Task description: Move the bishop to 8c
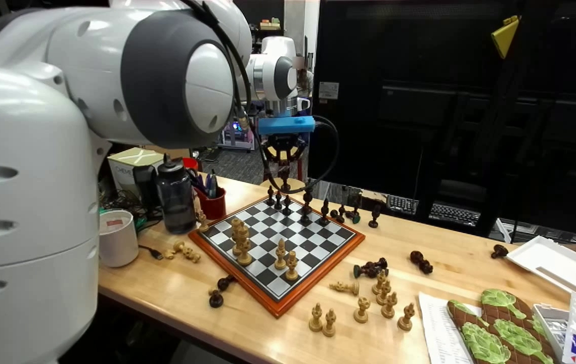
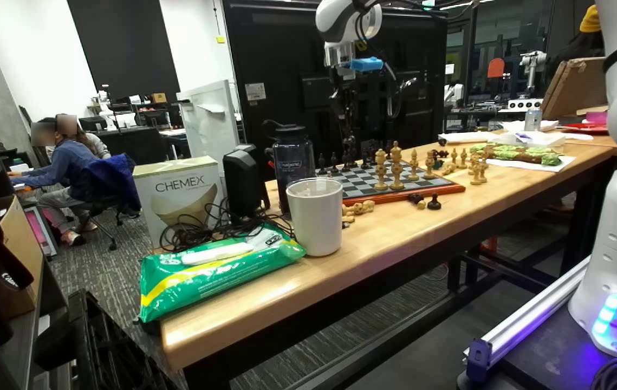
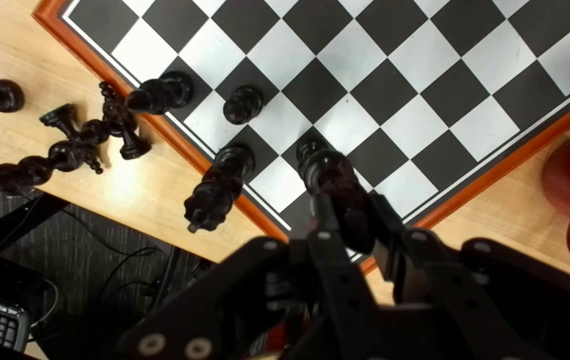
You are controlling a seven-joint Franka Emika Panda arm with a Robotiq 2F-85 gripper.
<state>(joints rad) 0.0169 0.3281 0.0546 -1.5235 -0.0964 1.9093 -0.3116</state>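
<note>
Pinching narrowly, the gripper holds a dark piece, presumably the bishop, near a corner of the chessboard. Placement seems in hand; next, it needs setting upright on 8c, clear of the crowned piece.

All share the chessboard: an exterior view looks down across it from beside the robot arm; an exterior view faces, lower, along the worktop; the wrist view, nearest, looks down.
</note>
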